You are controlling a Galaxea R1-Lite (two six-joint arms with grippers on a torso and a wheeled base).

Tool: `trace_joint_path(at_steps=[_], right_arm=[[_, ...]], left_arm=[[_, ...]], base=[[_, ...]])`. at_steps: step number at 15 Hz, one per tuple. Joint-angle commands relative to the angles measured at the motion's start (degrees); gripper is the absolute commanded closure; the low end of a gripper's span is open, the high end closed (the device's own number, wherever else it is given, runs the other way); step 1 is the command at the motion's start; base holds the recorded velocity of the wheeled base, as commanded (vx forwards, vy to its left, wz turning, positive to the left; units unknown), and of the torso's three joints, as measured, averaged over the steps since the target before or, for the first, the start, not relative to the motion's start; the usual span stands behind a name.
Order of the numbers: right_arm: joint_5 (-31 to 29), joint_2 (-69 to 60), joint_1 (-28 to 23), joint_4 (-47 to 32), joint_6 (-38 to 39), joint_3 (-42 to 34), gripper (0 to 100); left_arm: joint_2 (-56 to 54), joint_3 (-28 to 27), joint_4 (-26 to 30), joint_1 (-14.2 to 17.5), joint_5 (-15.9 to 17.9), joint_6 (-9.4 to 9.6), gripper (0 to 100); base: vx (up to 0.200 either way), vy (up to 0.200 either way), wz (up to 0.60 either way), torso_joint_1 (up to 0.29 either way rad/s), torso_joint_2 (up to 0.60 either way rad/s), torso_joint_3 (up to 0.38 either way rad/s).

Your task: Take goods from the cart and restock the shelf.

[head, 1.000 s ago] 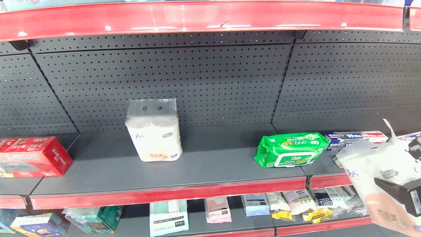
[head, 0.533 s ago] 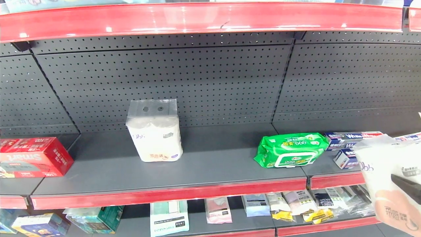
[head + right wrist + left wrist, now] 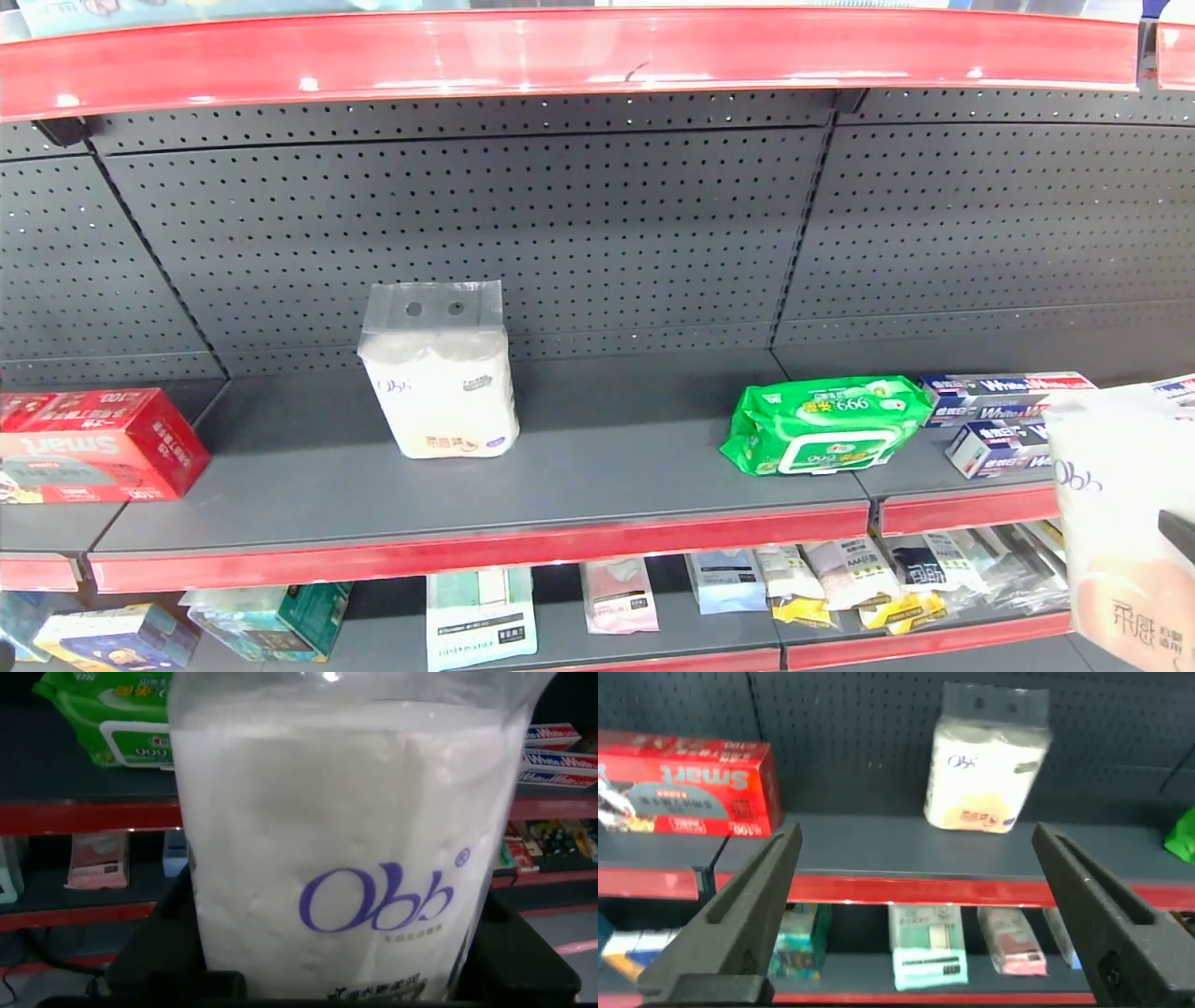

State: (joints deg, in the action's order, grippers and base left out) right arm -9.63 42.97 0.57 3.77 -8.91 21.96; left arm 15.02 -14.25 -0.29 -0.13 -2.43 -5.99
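While the right gripper [image 3: 336,975] is clamped on the held roll pack [image 3: 336,840], its dark fingers [image 3: 163,947] press the wrap from both sides. In the head view the held roll pack sits at 4 o'clock on the frame edge, in front of the shelf [image 3: 597,485] and not resting on it. It overlaps the red front lip and the lower tier's goods.

Left gripper [image 3: 920,924]: fingers [image 3: 738,919] spread wide, nothing between them, pointed at the shelf front.

Shelf contents, head view:
- shelved roll pack [image 3: 439,373], upright, around 8 o'clock from centre, same type as the held one
- green wipes pack [image 3: 822,425], lying flat at 4 o'clock, near the front lip
- toothpaste boxes [image 3: 1004,401], just beside the wipes toward 3 o'clock, between the wipes and the held pack
- red box [image 3: 93,443], at 8 o'clock on the frame edge, well apart from the shelved roll pack

Lower tier at 6 o'clock: small bagged items [image 3: 616,593] in a row.
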Motion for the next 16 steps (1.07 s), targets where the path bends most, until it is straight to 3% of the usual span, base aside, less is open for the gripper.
trace_joint_path(at_steps=[1, 2, 3, 4, 5, 6, 7, 9, 11, 12, 16], right_arm=[[-0.04, -0.34, 0.13, 0.10, 1.70, 0.81, 100], [-0.21, -0.52, -0.13, 0.01, 2.41, 0.63, 100], [-0.48, -0.26, -0.22, 0.01, 2.41, 0.72, 100], [-0.65, -0.17, -0.31, -0.08, 2.14, 0.90, 100], [-0.65, -0.17, -0.31, -0.08, 2.14, 0.81, 100], [-0.65, 0.01, -0.31, -0.51, 2.06, 0.63, 100], [-0.65, 0.09, -0.31, -0.60, 2.06, 0.54, 100], [-1.00, 0.80, -0.49, -0.78, 1.97, 0.28, 100], [-1.09, 1.68, -1.01, -0.69, 1.88, 0.37, 100], [-1.09, 2.73, -2.07, -0.69, 1.09, 0.63, 100], [-1.44, 3.79, -2.59, -0.69, -1.64, 0.28, 100]], left_arm=[[28.75, -9.83, -2.17, 1.36, -2.85, -3.24, 0], [35.87, -8.34, -7.44, 3.21, -2.94, -1.31, 0], [40.44, -7.46, -10.69, 5.67, -2.67, 1.77, 0], [48.35, -7.63, -16.06, 9.54, 1.72, 5.19, 0], [51.51, -7.63, -19.57, 11.12, 5.94, 6.16, 0], [58.46, -7.63, -27.04, 15.08, 16.05, 11.17, 0], [62.94, -7.63, -29.68, 16.92, 20.71, 15.74, 0], [77.88, -11.41, -37.06, 23.86, 38.29, 31.21, 0], [82.72, -16.34, -36.80, 24.57, 42.77, 34.81, 0], [87.55, -23.01, -35.39, 24.22, 47.51, 35.08, 0], [94.14, -35.41, -28.98, 20.79, 59.73, 35.17, 0]], base=[[0.000, 0.000, 0.00, 0.000, 0.00, 0.000], [0.000, 0.000, 0.00, 0.000, 0.00, 0.000], [0.000, 0.000, 0.00, 0.000, 0.00, 0.000], [0.000, 0.000, 0.00, 0.000, 0.00, 0.000], [0.000, 0.000, 0.00, 0.000, 0.00, 0.000], [0.000, 0.000, 0.00, 0.000, 0.00, 0.000], [0.000, 0.000, 0.00, 0.000, 0.00, 0.000], [0.000, 0.000, 0.00, 0.000, 0.00, 0.000], [0.000, 0.000, 0.00, 0.000, 0.00, 0.000], [0.000, 0.000, 0.00, 0.000, 0.00, 0.000], [0.000, 0.000, 0.00, 0.000, 0.00, 0.000]])
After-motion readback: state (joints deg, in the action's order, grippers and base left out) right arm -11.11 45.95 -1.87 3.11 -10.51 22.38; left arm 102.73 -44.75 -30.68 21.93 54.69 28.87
